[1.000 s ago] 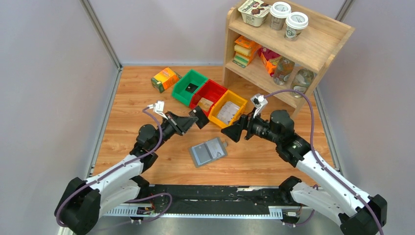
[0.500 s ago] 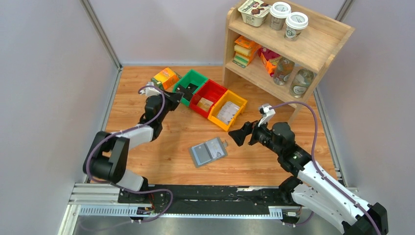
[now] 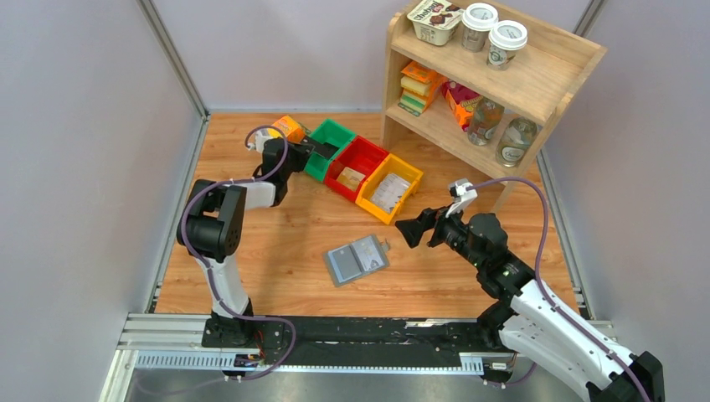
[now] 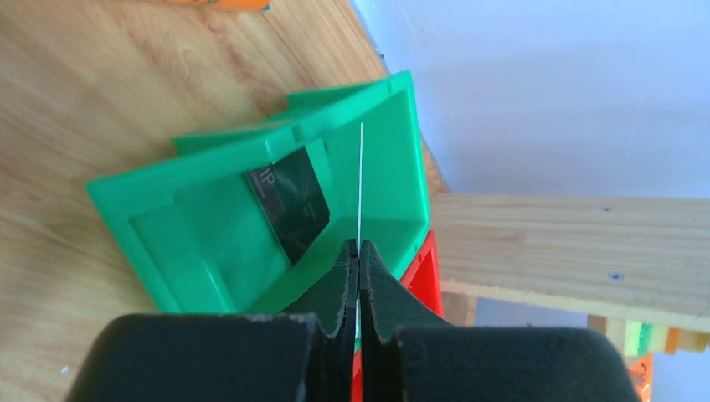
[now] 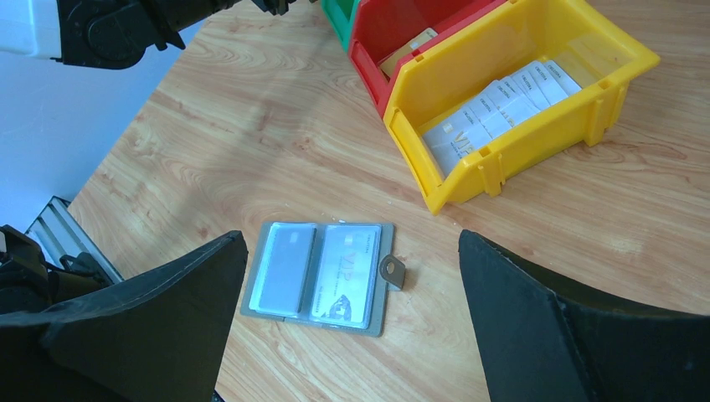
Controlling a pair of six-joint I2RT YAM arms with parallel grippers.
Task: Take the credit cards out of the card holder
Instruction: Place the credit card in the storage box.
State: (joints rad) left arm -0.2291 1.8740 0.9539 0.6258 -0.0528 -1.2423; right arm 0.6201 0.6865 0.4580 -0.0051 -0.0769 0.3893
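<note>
- Holding a thin card (image 4: 361,180) edge-on, my left fingers (image 4: 352,270) are pinched tight on its lower edge above the green bin (image 4: 142,226). A black card (image 4: 295,201) lies flat inside that bin.
- My right fingers (image 3: 410,229) are spread wide with nothing between them, hanging over the card holder (image 5: 318,276) and clear of it.
- The card holder lies opened flat on the wooden surface (image 5: 209,159), near the yellow bin (image 5: 502,172), with its snap tab (image 5: 391,270) sticking out on one side.
- Inside it I see two clear, glossy pockets on a grey backing. One shows a white card (image 5: 347,272) with lettering, the other a plain grey face; I cannot tell whether that is a card.
- The yellow bin is hard moulded plastic and holds a fanned row of pale cards (image 5: 502,100).
- I judge the cards to be stiff, very light and slick. The pocket film will likely cling to them, and the soft holder may slide or lift off the smooth wood when I pull.
- My best hold, I think, is to nip the white card by whatever edge shows at the pocket mouth and draw it in line with the pocket. The other fingers would pin the holder down near its fold.
</note>
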